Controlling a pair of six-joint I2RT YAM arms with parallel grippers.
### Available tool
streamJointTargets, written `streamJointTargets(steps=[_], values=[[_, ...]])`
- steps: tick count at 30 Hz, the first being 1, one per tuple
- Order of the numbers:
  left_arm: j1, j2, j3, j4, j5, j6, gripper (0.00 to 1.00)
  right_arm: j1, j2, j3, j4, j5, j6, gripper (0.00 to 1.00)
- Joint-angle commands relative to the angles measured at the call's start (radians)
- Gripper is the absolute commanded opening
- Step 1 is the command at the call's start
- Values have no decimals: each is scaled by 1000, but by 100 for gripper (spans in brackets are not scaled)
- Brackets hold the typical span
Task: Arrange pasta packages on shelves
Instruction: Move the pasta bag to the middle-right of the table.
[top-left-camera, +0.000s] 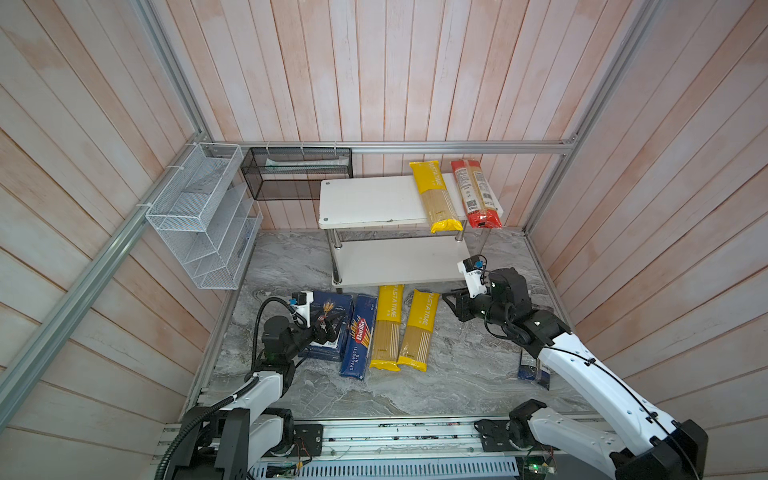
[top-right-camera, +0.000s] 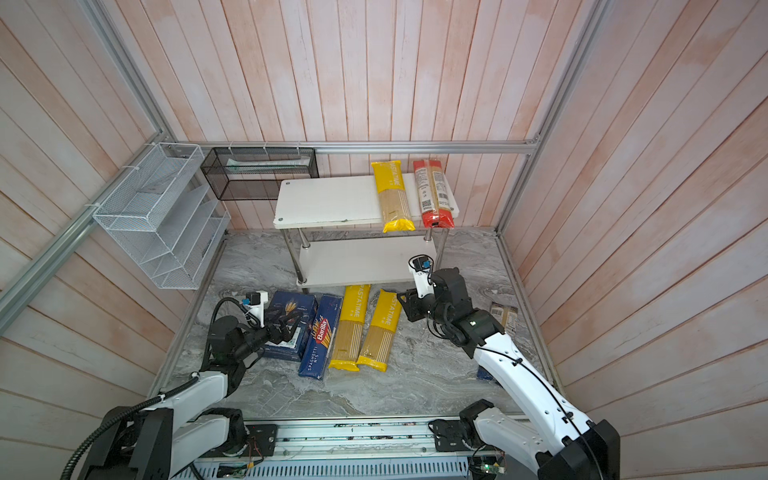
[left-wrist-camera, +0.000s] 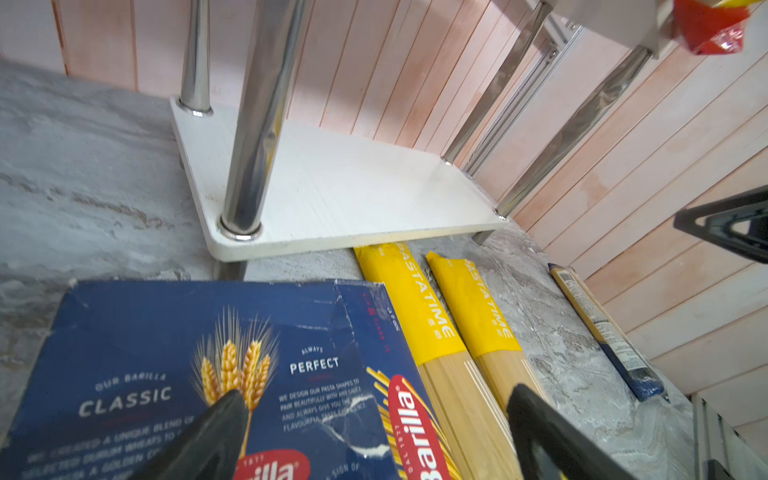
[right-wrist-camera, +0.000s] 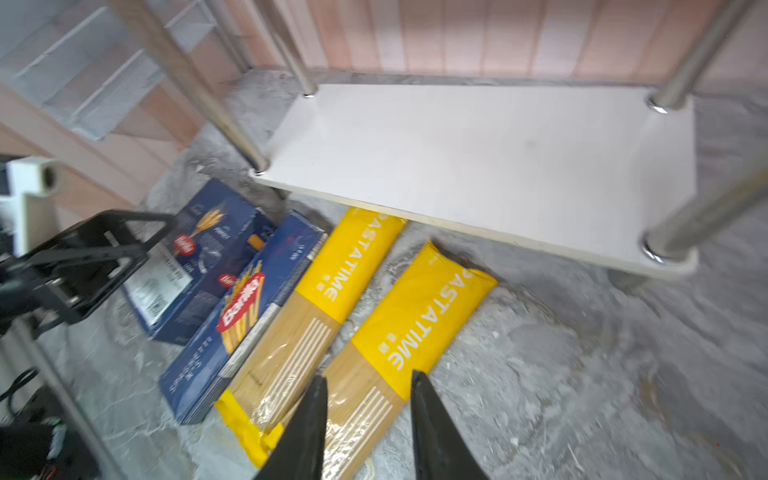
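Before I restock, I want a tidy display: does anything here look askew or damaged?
Yes. The yellow bag and red-ended bag on the top board overhang its front edge. The wide Barilla box shows white crease marks across its face.

Left gripper (left-wrist-camera: 374, 392) and right gripper (right-wrist-camera: 368, 378) are black, on white-shelled arms (top-left-camera: 582, 370) with black joints and cables

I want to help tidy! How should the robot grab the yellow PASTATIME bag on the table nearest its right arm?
From above, pinching across the narrow width of that PASTATIME bag, at its yellow printed half. It lies flat on the marble table; there a gap separates it from the neighbouring PASTATIME bag, while their clear halves touch.
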Motion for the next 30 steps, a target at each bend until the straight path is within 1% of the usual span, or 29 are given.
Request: streamJointTargets(steps=[1,3,5,7,9,14,15,16,20,24,27,30], values=[[-5,9,6,54,-32,-16,100,-63,-1,-46,10,282,214,42],[-7,13,7,54,-35,-16,100,-115,14,-79,5,354,299,51],[-9,8,9,37,-72,-25,100,-177,27,-124,28,320,340,57],[-9,-14,-4,33,-109,-33,100,-234,34,-157,35,297,389,62],[-11,-33,-18,46,-115,-34,100,-294,28,-185,41,293,409,64],[-11,-10,-7,42,-85,-29,100,-351,-27,-237,35,471,461,73],[-11,-3,-3,39,-82,-28,100,-363,-34,-241,29,485,473,79],[-12,6,2,39,-77,-28,100,-382,-39,-247,30,491,477,82],[-16,39,21,36,-70,-19,100,-457,-55,-259,75,446,449,82],[-29,64,43,22,-96,-12,100,-518,-51,-276,106,499,466,82],[-32,59,40,24,-134,-19,100,-576,-47,-283,126,475,440,83],[-36,62,32,25,-226,-44,100,-615,-49,-306,162,473,442,83]])
